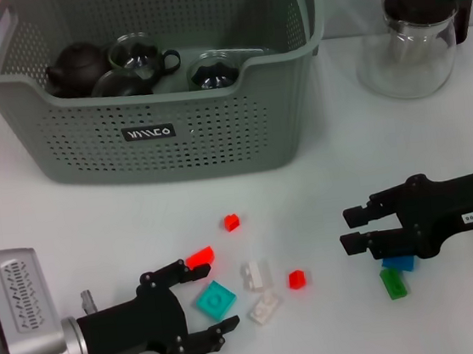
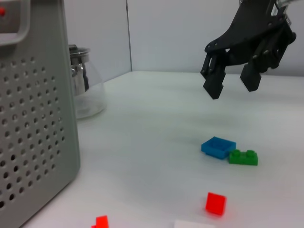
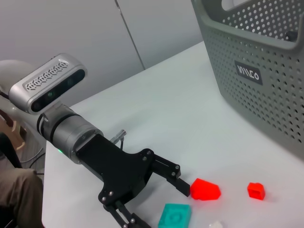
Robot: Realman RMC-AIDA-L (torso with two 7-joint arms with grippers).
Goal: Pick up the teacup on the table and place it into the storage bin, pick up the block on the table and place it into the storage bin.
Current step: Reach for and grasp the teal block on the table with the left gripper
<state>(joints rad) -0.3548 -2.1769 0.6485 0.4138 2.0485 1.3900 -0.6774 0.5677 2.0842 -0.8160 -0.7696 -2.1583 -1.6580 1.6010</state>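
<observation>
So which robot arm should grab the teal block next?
Probably the left. The left gripper is open with its fingers on either side of the teal block. The right gripper hangs farther off, above the blue block and green block.
</observation>
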